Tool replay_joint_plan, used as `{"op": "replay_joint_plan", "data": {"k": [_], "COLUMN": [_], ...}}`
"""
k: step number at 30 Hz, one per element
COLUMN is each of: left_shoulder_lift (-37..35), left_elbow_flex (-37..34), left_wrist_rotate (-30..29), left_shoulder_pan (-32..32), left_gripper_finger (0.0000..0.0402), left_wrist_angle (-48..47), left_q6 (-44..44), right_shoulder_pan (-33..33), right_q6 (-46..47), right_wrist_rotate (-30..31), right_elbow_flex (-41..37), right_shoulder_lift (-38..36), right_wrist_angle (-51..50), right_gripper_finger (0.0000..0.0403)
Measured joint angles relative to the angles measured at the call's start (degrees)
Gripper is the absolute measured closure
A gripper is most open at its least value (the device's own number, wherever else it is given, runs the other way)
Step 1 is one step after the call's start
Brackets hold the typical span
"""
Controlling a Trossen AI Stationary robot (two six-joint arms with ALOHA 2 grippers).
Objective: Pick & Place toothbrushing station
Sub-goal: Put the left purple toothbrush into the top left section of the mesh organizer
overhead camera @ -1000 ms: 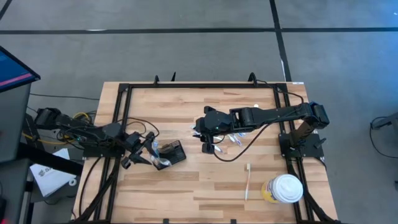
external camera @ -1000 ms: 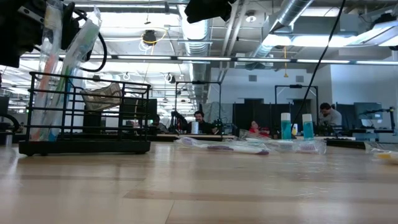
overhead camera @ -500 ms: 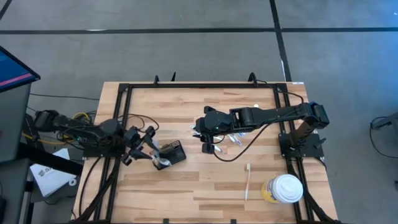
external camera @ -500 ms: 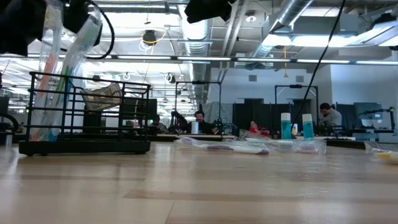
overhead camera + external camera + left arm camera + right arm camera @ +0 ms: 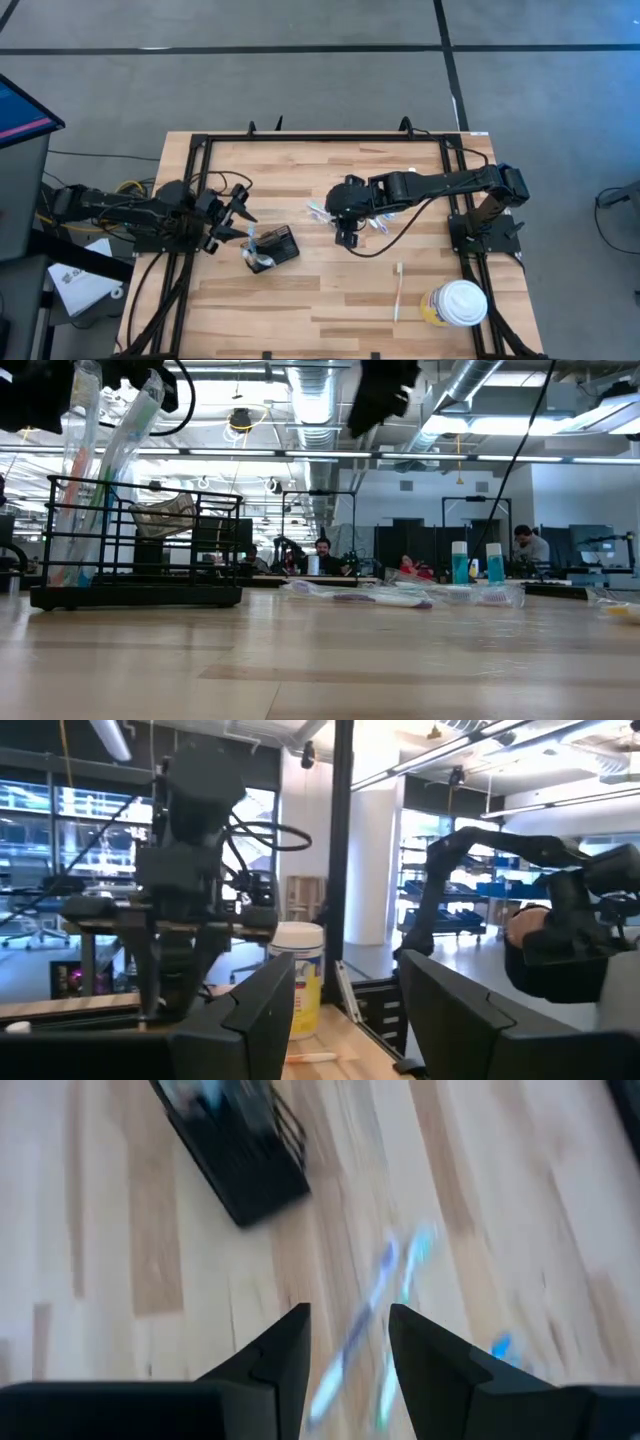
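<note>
The toothbrushing station [image 5: 280,245], a small black wire box [image 5: 140,560], stands on its base on the wooden table left of centre, with wrapped toothbrushes [image 5: 100,460] upright in it. My left gripper [image 5: 240,222] hangs open just to its left and a little farther back, raised and clear of it; nothing is between its fingers [image 5: 345,1010]. My right gripper [image 5: 346,238] is open near the table's middle, tipped down over two wrapped toothbrushes [image 5: 385,1310] lying flat on the table, without touching them. The station [image 5: 240,1160] also shows beyond them in the right wrist view.
A bare toothbrush [image 5: 398,290] lies near the front right. Beside it a yellowish cup with a white lid [image 5: 458,303] stands in the front right corner. A black frame [image 5: 200,150] runs around the table. People sit in the room beyond.
My left gripper has risen and swung away from the station toward the table's far edge, staying open. My right gripper has tipped downward and sunk a little over the wrapped toothbrushes. The station and its toothbrushes have stayed in place.
</note>
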Motion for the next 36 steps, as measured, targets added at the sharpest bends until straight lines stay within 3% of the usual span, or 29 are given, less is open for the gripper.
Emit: {"op": "replay_joint_plan", "data": {"k": [4,9,24,36], "left_shoulder_lift": [0.0,0.0,0.0,0.0], "left_elbow_flex": [0.0,0.0,0.0,0.0], "left_wrist_rotate": [-0.11,-0.15,-0.26,-0.29], "left_shoulder_pan": [0.31,0.27,0.27,0.27], "left_gripper_finger": [0.0225,0.0225,0.0225,0.0225], "left_wrist_angle": [0.02,0.15,0.42,0.42], "left_q6": [-0.25,-0.25,-0.25,-0.27], "right_shoulder_pan": [0.49,1.26,1.47,1.33], "right_q6": [4.47,7.88,15.14,17.45], "right_wrist_rotate": [0.02,-1.47,-1.33,-1.2], "right_elbow_flex": [-0.63,-7.31,-24.99,-28.5], "right_shoulder_lift": [-0.05,0.04,0.02,5.63], "right_wrist_angle": [-3.37,-2.49,11.83,17.07], "right_gripper_finger": [0.0275,0.0275,0.0275,0.0275]}}
